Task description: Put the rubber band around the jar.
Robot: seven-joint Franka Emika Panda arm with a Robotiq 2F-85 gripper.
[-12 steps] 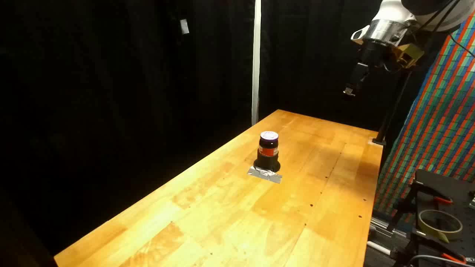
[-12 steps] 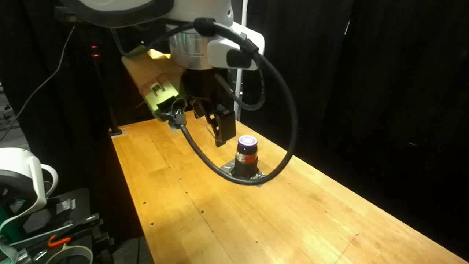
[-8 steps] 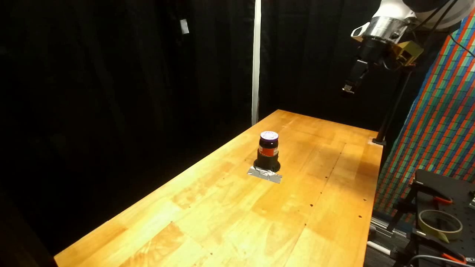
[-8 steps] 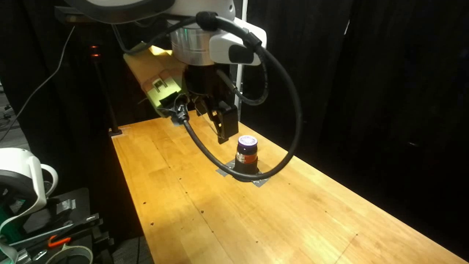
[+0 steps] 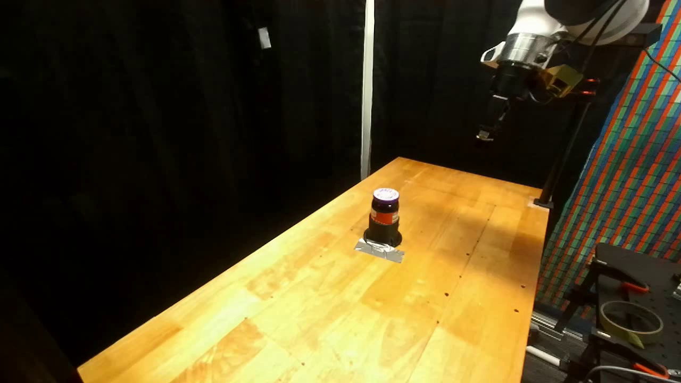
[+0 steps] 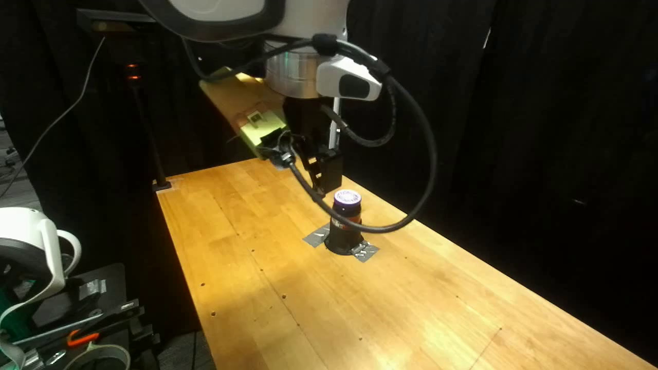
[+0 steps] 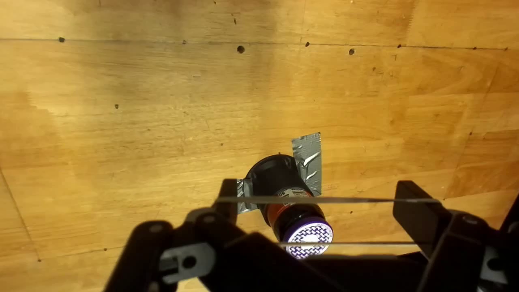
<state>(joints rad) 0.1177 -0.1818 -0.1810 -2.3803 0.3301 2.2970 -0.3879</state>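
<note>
The jar point(image 5: 384, 217) stands upright on the wooden table, with a white and purple lid and an orange-red label. Its lower part sits in a black base. It also shows in an exterior view point(image 6: 347, 209), partly crossed by the arm's cable, and in the wrist view point(image 7: 279, 213). My gripper point(image 7: 316, 194) is open, its fingers wide apart. The rubber band point(image 7: 344, 200) is stretched around both fingers as two thin strands, which cross in front of the jar and its lid in the wrist view. The gripper is above the table, apart from the jar, in both exterior views point(image 5: 485, 135) point(image 6: 327, 187).
Grey tape point(image 7: 309, 162) holds the black base to the table point(image 5: 319, 319). A thick black cable point(image 6: 429, 154) loops from the arm. A thin black post point(image 6: 149, 139) stands at the table's far corner. A dark side cart point(image 5: 638, 276) holds a tape roll point(image 5: 606, 322).
The arm has moved closer to the jar: leftward in an exterior view, rightward in an exterior view from the opposite side. The cable loop has shifted and now crosses the jar's label. The jar has not moved.
</note>
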